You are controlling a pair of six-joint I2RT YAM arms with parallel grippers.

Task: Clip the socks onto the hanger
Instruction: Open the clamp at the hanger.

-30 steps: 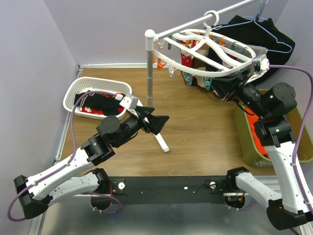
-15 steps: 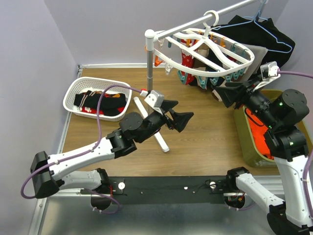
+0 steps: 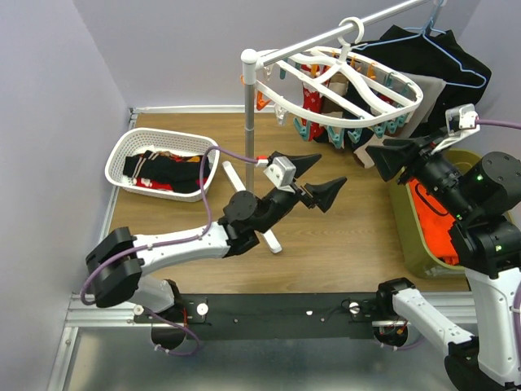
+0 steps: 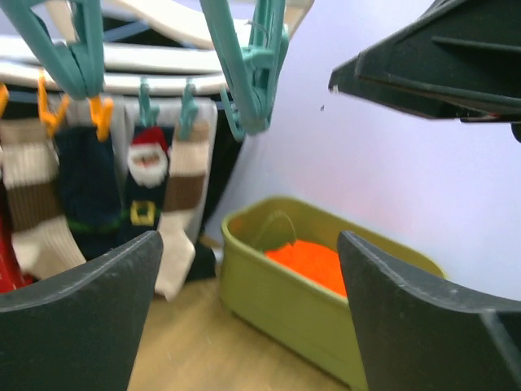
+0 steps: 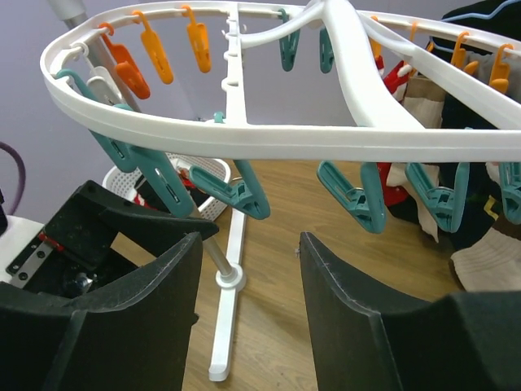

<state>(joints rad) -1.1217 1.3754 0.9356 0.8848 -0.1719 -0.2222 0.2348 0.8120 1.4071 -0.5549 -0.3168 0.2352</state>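
The white oval hanger point(image 3: 374, 118) hangs from the rail by its hook, with teal and orange clips below it; it also fills the top of the right wrist view point(image 5: 244, 138). Several socks point(image 4: 106, 195) hang clipped at its far side, one with a Santa face. More socks point(image 3: 167, 171) lie in the white basket. My left gripper point(image 3: 317, 175) is open and empty, raised under the hanger's front rim. My right gripper point(image 3: 389, 152) is open and empty, just right of the hanger's near edge, facing the left gripper.
A white lattice basket point(image 3: 122, 155) sits at the left. The rail's grey pole point(image 3: 249, 122) and white foot point(image 3: 269, 236) stand mid-table. An olive bin point(image 3: 423, 252) with orange cloth point(image 4: 313, 261) is at the right. A black garment on a blue wire hanger point(image 3: 440, 57) hangs behind.
My left arm has swung right and up from beside the basket to under the hanger, its gripper open throughout. My right gripper has drawn back right from under the hanger.
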